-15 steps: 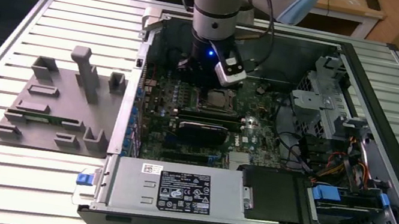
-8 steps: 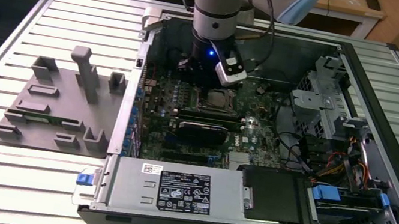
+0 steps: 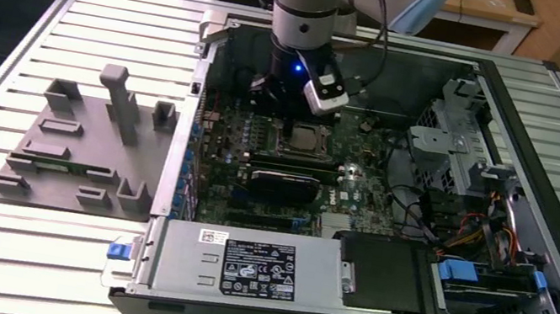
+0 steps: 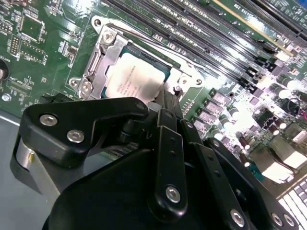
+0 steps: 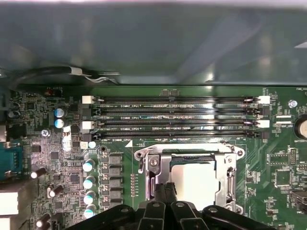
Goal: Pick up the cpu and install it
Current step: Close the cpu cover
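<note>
The cpu [image 4: 132,81], a flat square chip with a silvery top, lies in the metal-framed socket [image 4: 96,62] on the green motherboard. It is also seen in the first wrist view as the cpu [image 5: 194,179] and in the exterior view as the cpu [image 3: 309,138]. My gripper [image 4: 168,103] hangs just over the chip's edge, black fingers pressed together with nothing between them. In the first wrist view the gripper [image 5: 165,191] overlaps the socket frame [image 5: 158,165]. In the exterior view the gripper [image 3: 280,101] reaches down inside the open computer case.
Memory slots [image 5: 172,117] run beside the socket, with capacitors [image 5: 88,182] nearby. A black block [image 3: 282,181] sits close to the socket. A grey holder tray [image 3: 87,150] lies outside the case at the exterior view's left. The power supply [image 3: 244,266] and a drive cage [image 3: 453,143] crowd the case.
</note>
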Controlling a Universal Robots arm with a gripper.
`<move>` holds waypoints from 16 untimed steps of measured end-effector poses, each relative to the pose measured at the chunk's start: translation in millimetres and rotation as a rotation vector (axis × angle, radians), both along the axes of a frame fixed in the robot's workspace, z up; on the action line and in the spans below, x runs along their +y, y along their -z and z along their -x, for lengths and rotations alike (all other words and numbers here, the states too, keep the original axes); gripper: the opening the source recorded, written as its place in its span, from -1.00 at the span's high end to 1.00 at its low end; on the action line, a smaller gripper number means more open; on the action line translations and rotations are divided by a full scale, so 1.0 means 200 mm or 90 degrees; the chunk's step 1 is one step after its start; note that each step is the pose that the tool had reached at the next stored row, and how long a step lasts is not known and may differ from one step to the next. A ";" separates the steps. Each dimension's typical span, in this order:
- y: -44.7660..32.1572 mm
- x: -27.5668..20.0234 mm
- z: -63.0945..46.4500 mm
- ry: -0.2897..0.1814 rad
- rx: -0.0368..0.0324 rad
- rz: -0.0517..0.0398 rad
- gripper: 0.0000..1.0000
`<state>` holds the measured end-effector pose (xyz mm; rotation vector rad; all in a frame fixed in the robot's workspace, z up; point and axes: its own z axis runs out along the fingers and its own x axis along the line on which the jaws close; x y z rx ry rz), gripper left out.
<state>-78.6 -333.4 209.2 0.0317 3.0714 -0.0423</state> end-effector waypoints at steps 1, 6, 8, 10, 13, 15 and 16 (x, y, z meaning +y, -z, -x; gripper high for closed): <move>-0.005 0.000 0.00 0.000 0.0000 0.0000 0.79; -0.032 0.000 0.00 0.000 0.0000 0.0000 0.79; -0.040 0.000 0.00 0.000 0.0000 0.0000 0.79; -0.047 0.000 0.00 0.000 0.0000 0.0000 0.79; -0.058 0.000 0.00 0.000 0.0000 0.0000 0.79; -0.066 0.000 0.00 0.000 0.0000 0.0000 0.79; -0.070 0.000 0.00 0.000 0.0000 0.0000 0.79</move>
